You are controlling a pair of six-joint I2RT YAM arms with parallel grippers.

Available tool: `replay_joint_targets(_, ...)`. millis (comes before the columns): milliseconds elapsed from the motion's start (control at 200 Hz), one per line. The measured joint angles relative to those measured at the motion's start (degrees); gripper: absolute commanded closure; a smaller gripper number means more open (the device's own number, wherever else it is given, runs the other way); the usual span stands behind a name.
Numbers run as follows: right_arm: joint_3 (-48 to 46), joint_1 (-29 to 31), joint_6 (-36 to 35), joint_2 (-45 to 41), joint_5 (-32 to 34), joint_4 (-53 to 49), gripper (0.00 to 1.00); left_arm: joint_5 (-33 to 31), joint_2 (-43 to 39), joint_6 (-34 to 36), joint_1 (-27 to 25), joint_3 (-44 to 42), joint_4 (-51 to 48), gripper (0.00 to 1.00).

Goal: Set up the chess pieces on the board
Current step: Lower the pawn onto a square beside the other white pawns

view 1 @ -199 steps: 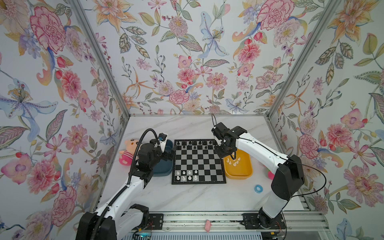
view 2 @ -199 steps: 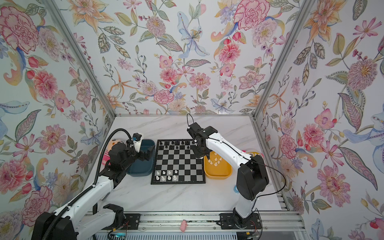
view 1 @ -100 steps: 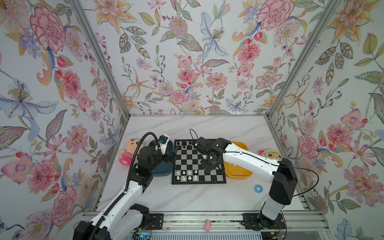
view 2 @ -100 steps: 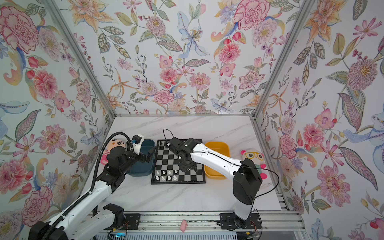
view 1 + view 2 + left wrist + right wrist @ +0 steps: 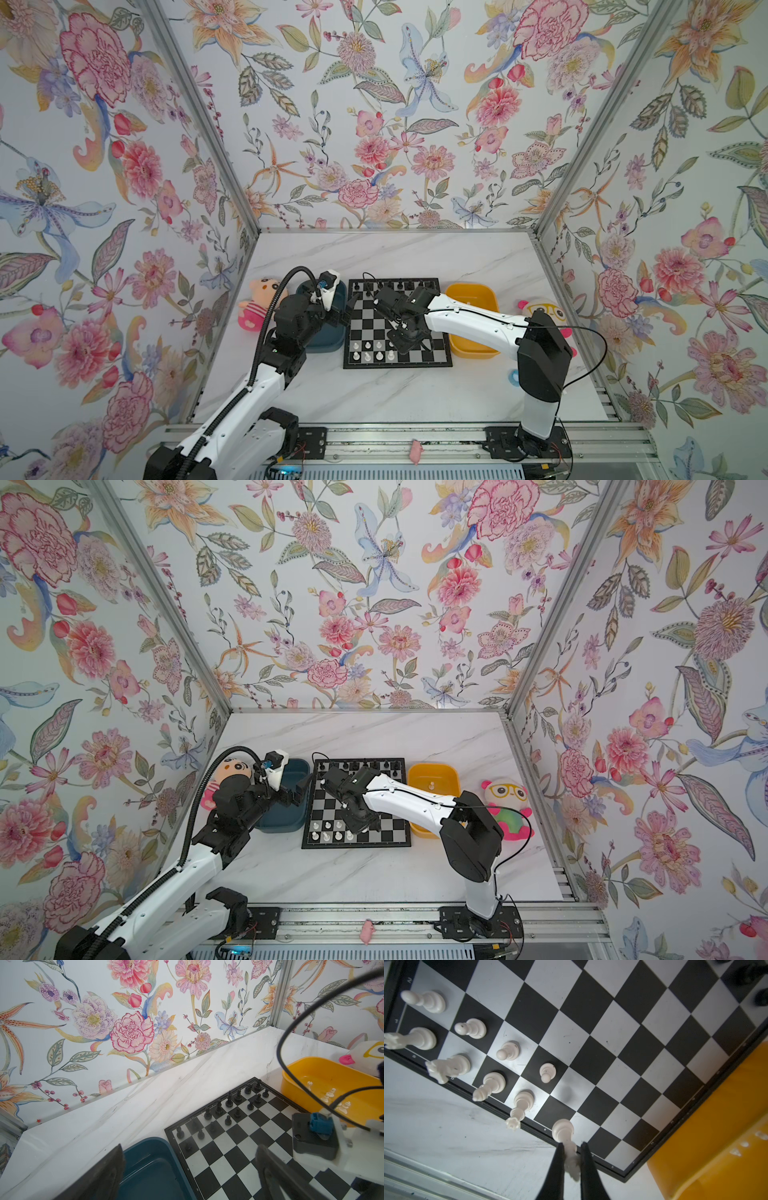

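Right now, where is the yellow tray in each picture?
In a top view: yellow tray right of the board, partly hidden by the right arm.
In a top view: same place, right of the board.
Left wrist: past the board's corner, behind the black cable, white pieces inside.
Right wrist: yellow wall just past the board's border.
Shared landmark: the board, beside the tray everywhere.
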Motion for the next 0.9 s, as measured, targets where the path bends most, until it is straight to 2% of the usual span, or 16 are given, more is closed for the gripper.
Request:
replay_joint_targets(535, -0.74, 0.59, 0.48, 3.45, -0.50, 1.38, 0.99, -0.17, -0.26, 0.00, -0.20, -0.22, -0.02, 0.01)
replay_joint_targets(671, -0.74, 0.98, 0.50, 3.45, -0.46, 1.36, 0.94, -0.17, -0.31, 0.00, -0.22, -0.22, -0.02, 0.01)
replay_joint_targets(901, -0.79, 1.44, 1.07, 3.45, -0.55, 1.38, 0.79, -0.15, -0.31, 0.02, -0.26, -0.26, -0.02, 0.01)
